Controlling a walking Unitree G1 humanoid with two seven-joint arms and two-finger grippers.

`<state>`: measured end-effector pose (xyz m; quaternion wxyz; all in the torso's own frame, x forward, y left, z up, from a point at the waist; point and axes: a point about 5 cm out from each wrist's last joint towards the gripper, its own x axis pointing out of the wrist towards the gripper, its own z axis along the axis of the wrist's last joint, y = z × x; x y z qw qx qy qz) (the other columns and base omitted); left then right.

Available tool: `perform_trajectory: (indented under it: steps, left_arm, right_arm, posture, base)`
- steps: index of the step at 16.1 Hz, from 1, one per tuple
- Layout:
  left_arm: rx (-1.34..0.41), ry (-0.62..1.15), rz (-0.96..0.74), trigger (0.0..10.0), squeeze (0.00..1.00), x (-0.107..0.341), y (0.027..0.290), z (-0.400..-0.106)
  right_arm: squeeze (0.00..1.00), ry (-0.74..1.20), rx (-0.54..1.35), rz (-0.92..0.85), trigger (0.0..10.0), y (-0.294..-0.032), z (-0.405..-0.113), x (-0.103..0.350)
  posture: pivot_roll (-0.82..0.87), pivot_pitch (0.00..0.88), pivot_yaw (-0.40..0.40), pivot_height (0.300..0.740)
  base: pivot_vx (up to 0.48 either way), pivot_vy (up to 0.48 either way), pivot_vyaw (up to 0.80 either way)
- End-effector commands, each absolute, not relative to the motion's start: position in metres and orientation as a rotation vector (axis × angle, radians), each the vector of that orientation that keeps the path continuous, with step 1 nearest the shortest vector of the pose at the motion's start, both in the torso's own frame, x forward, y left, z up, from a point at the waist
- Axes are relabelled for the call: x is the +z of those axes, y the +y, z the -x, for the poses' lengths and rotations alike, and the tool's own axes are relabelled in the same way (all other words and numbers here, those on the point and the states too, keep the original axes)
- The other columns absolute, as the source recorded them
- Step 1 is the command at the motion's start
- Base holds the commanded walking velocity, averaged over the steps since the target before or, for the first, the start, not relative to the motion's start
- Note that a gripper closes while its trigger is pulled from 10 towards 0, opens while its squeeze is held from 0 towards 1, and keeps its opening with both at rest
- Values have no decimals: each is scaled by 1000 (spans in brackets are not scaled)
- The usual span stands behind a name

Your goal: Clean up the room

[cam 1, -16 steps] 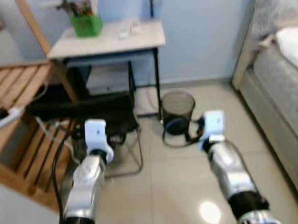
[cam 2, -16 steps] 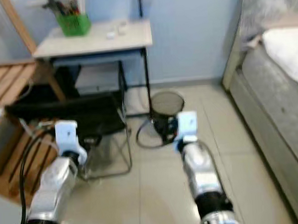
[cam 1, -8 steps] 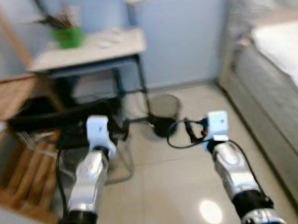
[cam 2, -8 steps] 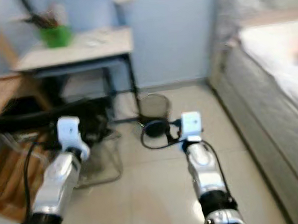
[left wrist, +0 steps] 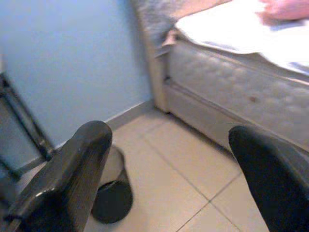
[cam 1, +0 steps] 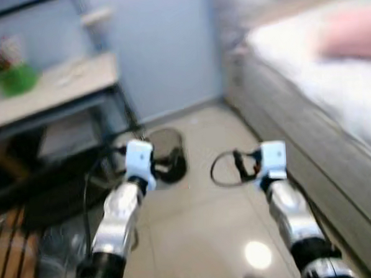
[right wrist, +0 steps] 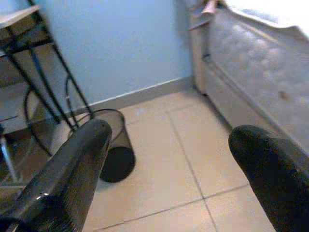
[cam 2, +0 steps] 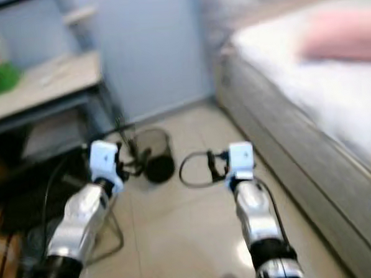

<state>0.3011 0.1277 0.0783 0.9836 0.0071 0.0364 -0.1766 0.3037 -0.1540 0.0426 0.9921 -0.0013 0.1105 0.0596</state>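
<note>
Wastebasket of black mesh, upright on the tiled floor beside the black legs of a desk, mouth upward; its contents cannot be made out. Green pot on the desk holds blurred pens and other stationery. Blue wall behind; bed with a pink pillow at right. Left gripper and right gripper both held forward, fingers spread, holding nothing.

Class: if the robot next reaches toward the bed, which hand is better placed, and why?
Probably the right hand: it is open, empty and nearer the bed. The left hand, also open, sits by the wire bin.
</note>
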Motion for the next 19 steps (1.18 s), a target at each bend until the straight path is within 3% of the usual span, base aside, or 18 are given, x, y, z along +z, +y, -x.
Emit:
perform_trajectory:
  steps: [1,4,5,6,7,8,9,12,17,19]
  left_arm:
    - [-315,101,-30,10000,0,73,143,-301]
    - [-258,110,2,10000,0,67,153,-297]
    - [-185,99,72,10000,0,65,165,-293]
    - [-91,155,81,10000,0,41,186,-266]
    - [-83,174,87,10000,0,33,186,-259]
    - [-72,184,123,10000,0,24,172,-255]
    - [-79,162,139,10000,0,28,157,-262]
    - [-117,119,112,10000,0,39,151,-270]
    - [-205,16,74,10000,0,66,153,-288]
    - [-245,12,58,10000,0,68,150,-289]
  right_arm:
    - [0,202,159,-5,10000,-138,-306,45]
    - [0,193,164,38,10000,-141,-305,44]
    - [0,156,179,126,10000,-141,-304,49]
    - [0,125,217,145,10000,-144,-301,57]
    - [0,141,213,134,10000,-150,-301,58]
    - [0,161,220,158,10000,-170,-304,64]
    - [0,158,230,175,10000,-178,-310,72]
    - [0,145,228,130,10000,-167,-315,75]
    - [0,152,220,89,10000,-144,-309,62]
    - [0,138,226,98,10000,-143,-308,61]
  posture:
    - [-168,0,174,740]
    - [-166,0,163,740]
    - [-170,0,159,740]
    - [-193,0,113,740]
    - [-195,0,93,740]
    - [-215,0,21,740]
    - [-216,0,-1,740]
    - [-204,0,21,740]
    - [-191,0,104,740]
    - [-194,0,118,740]
  base:
    - [0,0,-594]
    - [0,0,-590]
    - [0,0,-587]
    - [0,0,-594]
    - [0,0,-600]
    - [0,0,0]
    - [0,0,0]
    - [0,0,0]
    - [422,0,0]
    - [450,0,-728]
